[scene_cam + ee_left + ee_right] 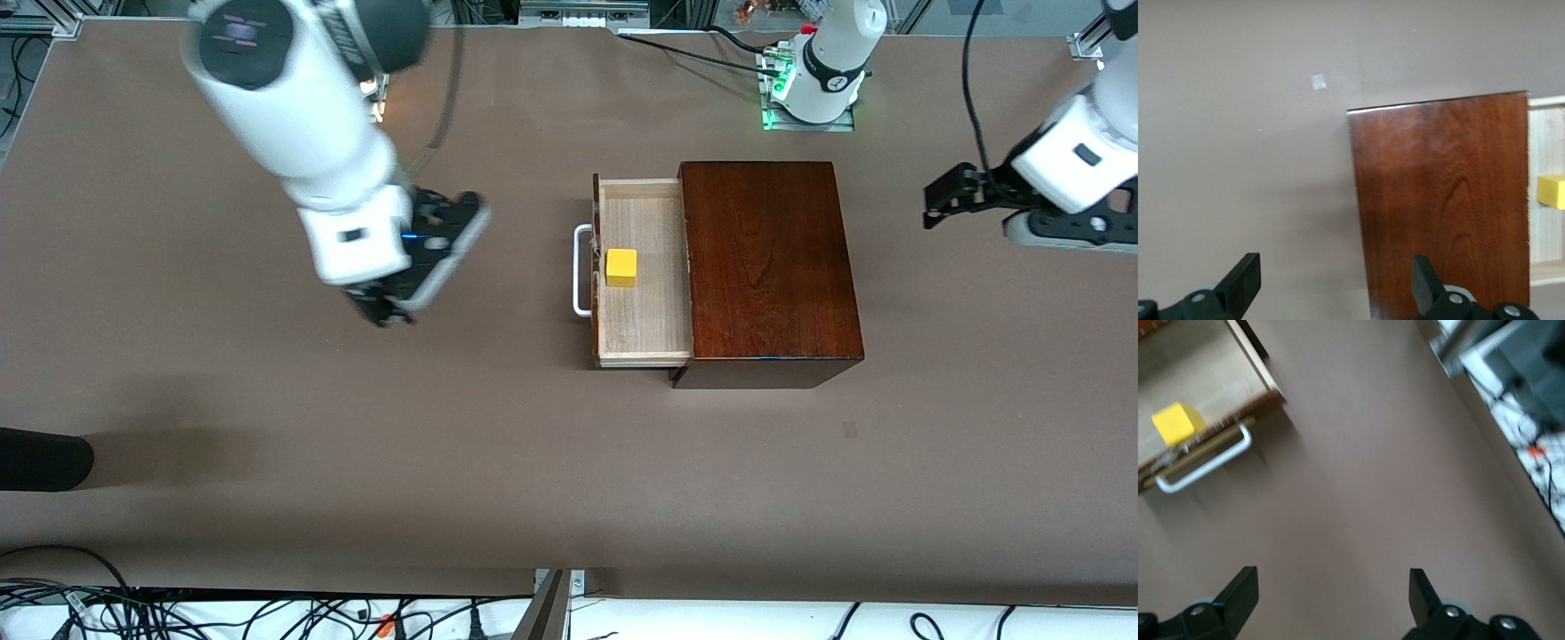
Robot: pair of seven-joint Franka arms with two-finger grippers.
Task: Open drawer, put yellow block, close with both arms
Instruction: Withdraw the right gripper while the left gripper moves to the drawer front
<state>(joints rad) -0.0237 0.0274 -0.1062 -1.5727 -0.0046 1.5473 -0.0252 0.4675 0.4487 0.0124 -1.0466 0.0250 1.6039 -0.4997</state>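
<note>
The drawer [642,307] stands pulled out of the dark reddish-brown box [769,267] toward the right arm's end of the table. The yellow block [621,267] lies in the drawer, close to the white handle [582,271]. My right gripper [382,311] is open and empty over bare table, well apart from the handle. Its wrist view shows the block [1178,423], the handle [1205,463] and the open gripper [1331,593]. My left gripper [942,200] is open and empty, over the table at the box's closed end. Its wrist view shows the gripper [1335,280], the box [1441,200] and the block [1551,192].
The left arm's base [822,71] stands farther from the front camera than the box. A dark rounded object [44,458] juts in at the right arm's end. Cables [267,613] lie along the table's front edge. A small pale mark [851,429] is on the table.
</note>
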